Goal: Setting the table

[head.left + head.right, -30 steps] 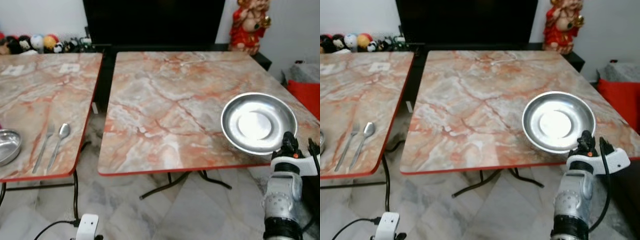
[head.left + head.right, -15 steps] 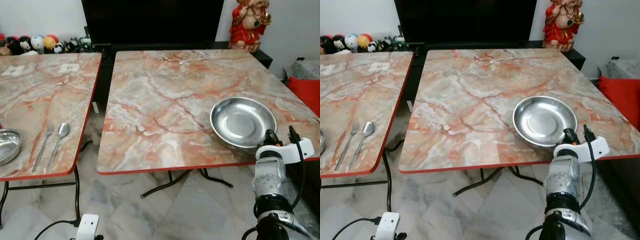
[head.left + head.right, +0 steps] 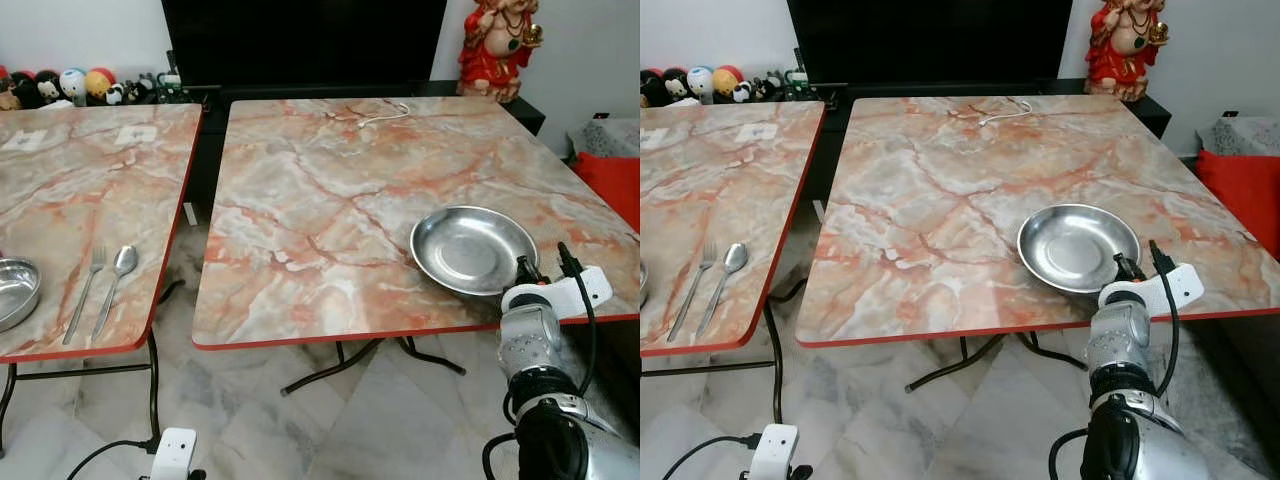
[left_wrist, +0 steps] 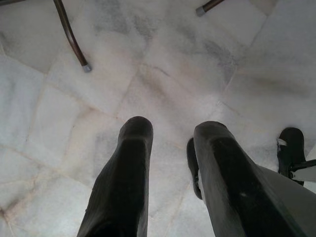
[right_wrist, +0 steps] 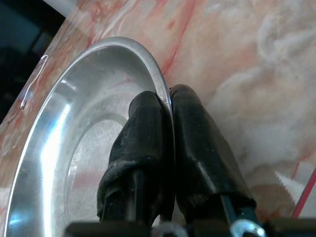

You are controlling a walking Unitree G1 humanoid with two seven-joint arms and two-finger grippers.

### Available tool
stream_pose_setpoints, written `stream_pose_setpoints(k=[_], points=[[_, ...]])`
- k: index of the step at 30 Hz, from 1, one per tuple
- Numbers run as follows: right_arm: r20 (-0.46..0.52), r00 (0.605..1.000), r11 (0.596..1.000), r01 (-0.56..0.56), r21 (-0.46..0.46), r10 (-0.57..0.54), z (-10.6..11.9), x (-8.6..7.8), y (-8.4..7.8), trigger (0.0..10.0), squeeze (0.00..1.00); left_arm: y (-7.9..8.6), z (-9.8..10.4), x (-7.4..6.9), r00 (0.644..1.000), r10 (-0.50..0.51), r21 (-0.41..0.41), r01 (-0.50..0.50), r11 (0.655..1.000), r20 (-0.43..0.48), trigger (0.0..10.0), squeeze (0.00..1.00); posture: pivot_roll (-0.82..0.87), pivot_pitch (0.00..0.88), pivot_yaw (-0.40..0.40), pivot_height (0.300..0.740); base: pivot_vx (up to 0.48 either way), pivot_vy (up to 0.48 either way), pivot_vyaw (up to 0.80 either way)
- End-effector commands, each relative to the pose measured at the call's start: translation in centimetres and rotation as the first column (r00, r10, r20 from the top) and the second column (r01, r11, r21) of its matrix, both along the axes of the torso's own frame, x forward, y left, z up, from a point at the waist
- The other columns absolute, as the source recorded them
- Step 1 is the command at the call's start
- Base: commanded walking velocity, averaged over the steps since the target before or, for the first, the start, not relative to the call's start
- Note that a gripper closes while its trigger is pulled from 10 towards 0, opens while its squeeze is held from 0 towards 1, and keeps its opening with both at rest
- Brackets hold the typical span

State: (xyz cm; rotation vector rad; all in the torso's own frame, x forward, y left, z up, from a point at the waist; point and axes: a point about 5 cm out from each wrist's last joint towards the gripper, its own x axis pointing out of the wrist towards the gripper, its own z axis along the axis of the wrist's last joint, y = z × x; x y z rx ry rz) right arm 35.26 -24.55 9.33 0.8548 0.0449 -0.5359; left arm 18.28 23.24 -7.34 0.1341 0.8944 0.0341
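A round steel plate [image 3: 470,250] is held near the front right corner of the marble table [image 3: 330,190]. My right gripper [image 3: 522,272] is at the plate's near rim, shut on it; in the right wrist view the rim of the plate [image 5: 98,123] runs between the two black fingers [image 5: 143,133]. A fork [image 3: 84,290] and a spoon [image 3: 112,285] lie side by side on the left table [image 3: 70,190], with a steel bowl [image 3: 15,290] at that table's left edge. My left gripper [image 4: 170,148] hangs open over the marble floor.
A gap separates the two tables. A dark TV cabinet [image 3: 300,45] stands behind them, a red figurine [image 3: 497,45] at the back right, small toys [image 3: 70,85] at the back left. A white cable [image 3: 385,115] lies on the table's far side. A white part of my left gripper shows above the floor.
The plate has come down from a tilted, raised position to just above the table, a little further left. My right gripper stays shut on its rim and has dropped with it.
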Motion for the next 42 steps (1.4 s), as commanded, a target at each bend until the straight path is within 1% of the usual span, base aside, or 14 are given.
stream_pose_setpoints(k=[1,3,5,6,11,13,14,15,16,23,30,33,35,42], points=[[0.017,1.000,1.000,0.018,-0.017,-0.018,0.9,0.3,-0.5,10.0,0.10,0.2,-0.2,-0.4,1.000,0.012,-0.002,-0.012,1.000,-0.019,10.0,0.00,0.08,0.000,-0.031,0.740,0.000,0.000,0.00],[0.009,1.000,1.000,0.026,-0.012,-0.026,0.7,0.3,-0.5,10.0,0.51,0.2,-0.2,-0.4,1.000,0.012,-0.002,-0.012,1.000,-0.020,10.0,0.00,0.08,0.000,-0.029,0.740,0.000,0.000,0.00],[0.015,1.000,1.000,0.023,-0.002,-0.023,0.7,0.3,-0.5,10.0,0.60,0.2,-0.2,-0.4,1.000,0.012,-0.002,-0.012,1.000,-0.021,10.0,0.00,0.08,0.000,-0.029,0.740,0.000,0.000,0.00],[0.015,1.000,1.000,0.023,-0.004,-0.023,0.7,0.3,-0.6,10.0,1.00,0.2,-0.2,-0.4,1.000,0.012,-0.002,-0.012,1.000,-0.021,10.0,0.00,0.08,0.000,-0.030,0.740,0.000,0.000,0.00],[-0.033,0.998,0.998,0.052,-0.021,-0.052,0.0,-0.2,-1.0,10.0,1.00,0.2,-0.3,-0.5,1.000,0.014,-0.003,-0.014,1.000,-0.023,10.0,0.00,0.08,0.000,-0.030,0.740,0.000,0.000,0.00],[-0.033,0.998,0.998,0.054,-0.011,-0.054,-0.1,-0.2,-1.0,10.0,0.94,0.1,-0.3,-0.5,1.000,0.014,-0.003,-0.014,1.000,-0.024,10.0,0.00,0.08,0.000,-0.030,0.740,0.000,0.000,0.00],[-0.039,0.998,0.998,0.055,-0.015,-0.056,-0.2,-0.3,-1.0,10.0,0.36,0.2,-0.3,-0.5,1.000,0.014,-0.003,-0.014,1.000,-0.024,10.0,0.00,0.08,0.000,-0.030,0.740,0.000,0.000,0.00],[-0.045,0.997,0.998,0.056,-0.018,-0.057,-0.3,-0.3,-1.0,10.0,0.10,0.2,-0.3,-0.6,1.000,0.015,-0.003,-0.015,1.000,-0.024,10.0,0.00,0.08,0.000,-0.029,0.740,0.000,0.000,0.00],[-0.050,0.997,0.998,0.058,-0.025,-0.059,-0.3,-0.4,-1.1,10.0,0.00,0.2,-0.3,-0.6,1.000,0.015,-0.003,-0.015,1.000,-0.025,10.0,0.00,0.08,0.000,-0.029,0.740,0.000,0.000,0.00],[-0.097,0.993,0.997,0.067,-0.045,-0.071,-1.0,-0.8,-1.1,10.0,0.00,0.2,-0.3,-0.6,1.000,0.013,-0.001,-0.013,1.000,-0.027,10.0,0.00,0.08,0.000,-0.029,0.740,0.000,0.000,0.00],[-0.014,0.996,0.996,0.088,-0.028,-0.088,-0.5,-0.7,-1.2,10.0,0.00,0.1,-0.3,-0.6,1.000,0.014,-0.004,-0.014,1.000,-0.028,10.0,0.00,0.08,0.000,-0.030,0.740,0.000,0.000,0.00],[0.061,0.991,0.972,0.129,-0.198,-0.120,0.9,-1.0,-1.7,10.0,0.00,0.1,-0.3,-0.6,0.999,0.017,-0.006,-0.017,1.000,-0.028,10.0,0.00,0.08,0.000,-0.034,0.740,0.000,0.000,0.00],[0.106,0.986,0.898,0.158,-0.411,-0.125,1.4,-2.1,-1.5,10.0,0.00,0.2,-0.4,-0.8,0.999,0.024,-0.007,-0.024,1.000,-0.026,10.0,0.00,0.08,0.000,-0.042,0.740,0.000,0.000,0.00],[0.096,0.993,0.834,0.108,-0.541,-0.066,0.1,-4.1,-0.7,10.0,0.00,0.2,-0.5,-1.1,0.999,0.033,-0.011,-0.033,0.999,-0.022,10.0,0.00,0.08,0.000,-0.046,0.740,0.000,0.000,0.00]])
